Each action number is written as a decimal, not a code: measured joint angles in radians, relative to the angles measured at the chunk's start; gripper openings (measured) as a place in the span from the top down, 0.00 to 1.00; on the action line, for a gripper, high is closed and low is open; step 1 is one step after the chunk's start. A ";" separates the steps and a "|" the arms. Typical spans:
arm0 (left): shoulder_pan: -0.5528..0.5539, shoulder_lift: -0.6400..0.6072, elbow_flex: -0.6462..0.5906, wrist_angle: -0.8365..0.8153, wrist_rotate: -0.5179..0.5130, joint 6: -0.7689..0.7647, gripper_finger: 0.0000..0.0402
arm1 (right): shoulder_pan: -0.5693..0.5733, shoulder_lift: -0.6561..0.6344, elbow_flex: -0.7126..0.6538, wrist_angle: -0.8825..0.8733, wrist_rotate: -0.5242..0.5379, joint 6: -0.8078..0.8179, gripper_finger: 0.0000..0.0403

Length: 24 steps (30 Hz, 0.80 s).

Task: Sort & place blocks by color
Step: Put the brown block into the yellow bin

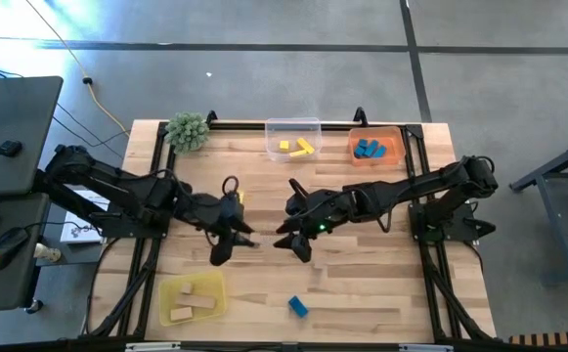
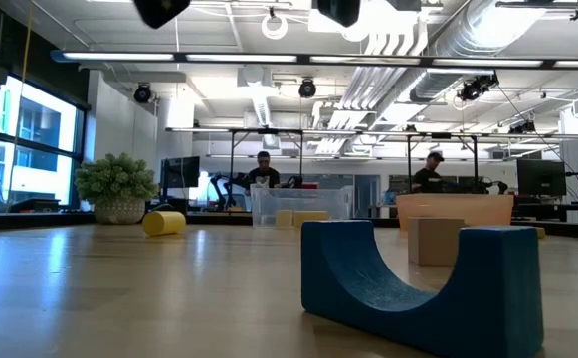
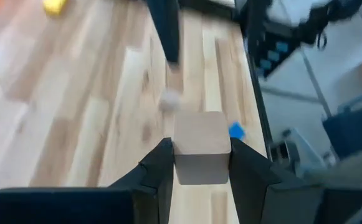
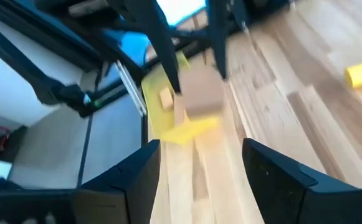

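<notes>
My left gripper [image 3: 199,165] is shut on a plain light-wood cube [image 3: 199,146] above the middle of the table; in the high view this gripper [image 1: 227,242] is left of centre. My right gripper [image 4: 199,168] stands open just right of it [image 1: 298,244], nothing between its fingers, facing the cube [image 4: 202,93]. A blue arch block [image 1: 298,306] lies with its hollow facing up near the front edge [image 2: 418,288]. A yellow cylinder [image 2: 164,222] lies on its side farther back. My left gripper pinches the cube by two opposite side faces [image 3: 182,155] between its two fingers. The fingers slant downward toward the table. The cube sits square between the fingertips [image 3: 162,165], lifted clear of the tabletop.
A yellow tray [image 1: 171,288] with plain wood blocks stands at the near left. At the far edge are a clear tray [image 1: 276,132] with yellow blocks and an orange tray [image 1: 393,137] with blue ones. A green plant [image 1: 188,130] stands far left. A wood cube [image 2: 436,239] shows behind the arch.
</notes>
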 joint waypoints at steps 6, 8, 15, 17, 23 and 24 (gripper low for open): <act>-0.100 0.000 0.000 -0.194 0.003 -0.116 0.76 | 0.000 0.000 0.000 -0.100 -0.020 -0.001 0.47; -0.140 0.000 0.000 -0.240 0.003 -0.171 0.76 | 0.000 0.000 0.000 -0.118 -0.021 -0.002 0.47; -0.296 0.002 0.000 -0.375 0.004 -0.396 0.76 | 0.001 0.000 0.000 -0.177 -0.020 -0.036 0.47; -0.339 0.015 0.000 -0.400 0.004 -0.456 0.76 | 0.001 0.000 0.000 -0.189 -0.020 -0.053 0.47; -0.447 0.068 0.000 -0.417 0.004 -0.618 0.76 | 0.001 -0.001 0.000 -0.212 -0.020 -0.090 0.47; -0.461 0.083 0.000 -0.416 0.004 -0.639 0.76 | 0.001 -0.001 0.000 -0.213 -0.020 -0.091 0.47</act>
